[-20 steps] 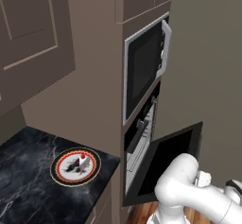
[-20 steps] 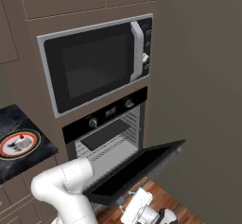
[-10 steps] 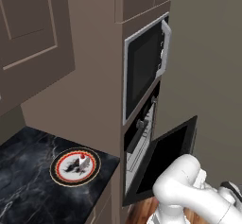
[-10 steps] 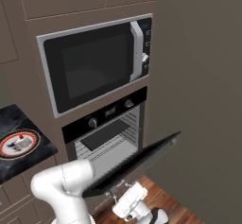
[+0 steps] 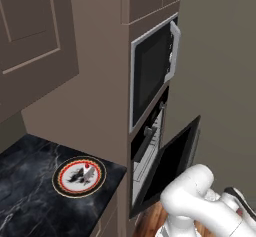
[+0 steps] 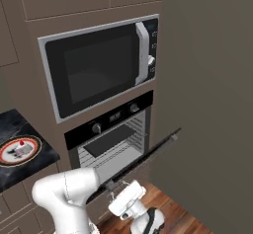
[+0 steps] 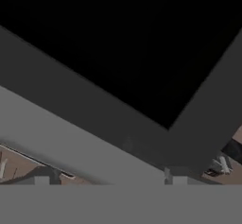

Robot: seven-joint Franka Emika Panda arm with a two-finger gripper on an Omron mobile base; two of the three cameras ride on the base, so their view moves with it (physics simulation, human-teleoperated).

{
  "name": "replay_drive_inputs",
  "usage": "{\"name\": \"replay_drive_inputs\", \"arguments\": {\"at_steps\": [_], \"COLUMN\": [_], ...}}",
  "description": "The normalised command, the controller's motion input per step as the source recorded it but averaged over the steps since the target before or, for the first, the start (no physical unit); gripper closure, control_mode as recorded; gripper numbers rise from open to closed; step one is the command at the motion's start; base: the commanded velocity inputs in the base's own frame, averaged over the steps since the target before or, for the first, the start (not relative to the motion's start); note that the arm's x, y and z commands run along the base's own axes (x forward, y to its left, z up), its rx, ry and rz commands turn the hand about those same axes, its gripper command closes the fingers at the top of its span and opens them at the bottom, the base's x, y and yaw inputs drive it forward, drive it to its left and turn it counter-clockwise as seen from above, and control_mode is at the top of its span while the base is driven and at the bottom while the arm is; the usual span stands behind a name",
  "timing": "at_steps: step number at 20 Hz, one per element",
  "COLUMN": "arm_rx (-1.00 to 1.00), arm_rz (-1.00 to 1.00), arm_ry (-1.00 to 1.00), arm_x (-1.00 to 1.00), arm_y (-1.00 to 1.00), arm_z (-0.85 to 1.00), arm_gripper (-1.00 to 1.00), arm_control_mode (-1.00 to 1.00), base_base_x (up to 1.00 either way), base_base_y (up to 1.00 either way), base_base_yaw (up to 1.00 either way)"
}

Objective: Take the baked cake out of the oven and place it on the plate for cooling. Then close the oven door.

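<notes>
Here the pincer (image 6: 118, 191) sits under the half-raised oven door (image 6: 148, 154); how wide its jaws stand I cannot tell. At ten o'clock from it, on the dark marble surface (image 5: 25, 201), the baked cake (image 5: 86, 166) lies on the plate (image 5: 79, 176).

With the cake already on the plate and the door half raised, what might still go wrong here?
The oven door is only partly shut; pushed from below by the arm, it may slip off and drop open again. The arm is crowded under the door, so it might scrape the glass. The cake on the plate looks safe.
</notes>
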Motion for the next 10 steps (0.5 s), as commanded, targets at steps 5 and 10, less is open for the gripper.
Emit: {"name": "replay_drive_inputs", "arguments": {"at_steps": [5, 10], "arm_rx": [0.00, 0.00], "arm_rz": [0.00, 0.00], "arm_ry": [-0.12, -0.11], "arm_x": [0.60, 0.63], "arm_y": [0.83, 0.79], "arm_z": [0.21, 0.21], "arm_gripper": [-1.00, -1.00], "arm_control_mode": [-1.00, -1.00], "base_base_x": [0.00, 0.00], "base_base_y": [0.00, 0.00], "base_base_yaw": [0.00, 0.00]}}
